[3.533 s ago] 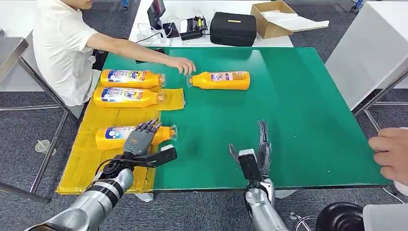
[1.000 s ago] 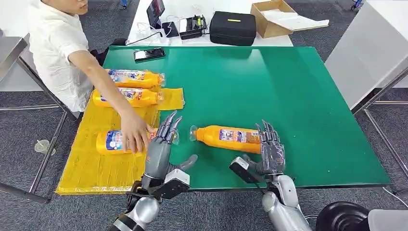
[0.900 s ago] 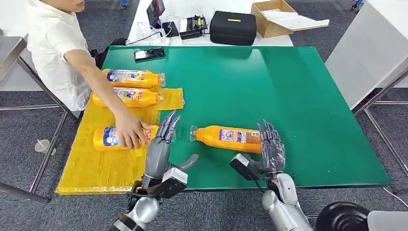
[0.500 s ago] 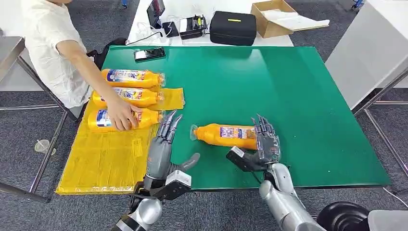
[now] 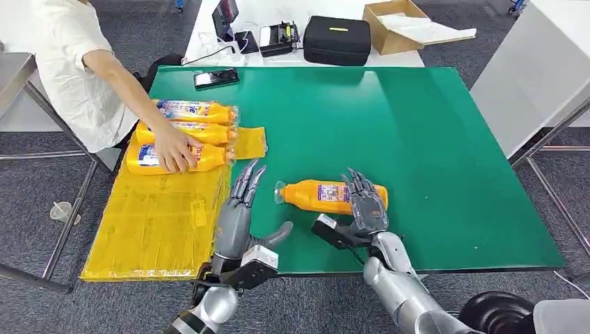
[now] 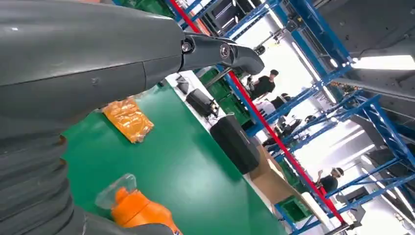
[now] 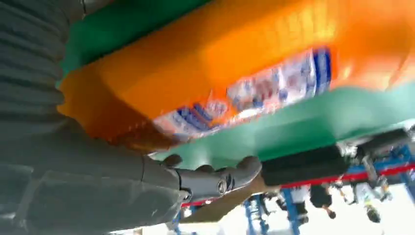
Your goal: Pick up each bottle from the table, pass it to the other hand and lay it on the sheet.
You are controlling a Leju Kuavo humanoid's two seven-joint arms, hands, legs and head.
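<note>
Fingers (image 5: 356, 186) of right hand (image 5: 364, 209) draped over base end of orange bottle (image 5: 319, 195), thumb (image 5: 332, 234) set on near side; grasp probably closing, though firm contact not confirmable from blurred right wrist view, where bottle (image 7: 235, 73) lies close against palm. Left hand (image 5: 236, 216) upright at edge of yellow sheet (image 5: 160, 223), fingers extended and close together, thumb spread aside, holding nothing.

Progress: three orange bottles (image 5: 182, 132) lying side by side at far end of sheet, a person's hand (image 5: 170, 149) resting on nearest of them. One bottle remaining on green table (image 5: 431, 153), just beside open left hand. Left to do, as judged from layout: lift, transfer to left hand, placement on sheet.

Orientation: remaining bottle on its side, long axis running across table, roughly parallel to near edge. Clear cap (image 5: 280, 192) pointing toward left hand and sheet; base under right hand. Cap end (image 6: 117, 193) visible in left wrist view, near that hand's palm.
</note>
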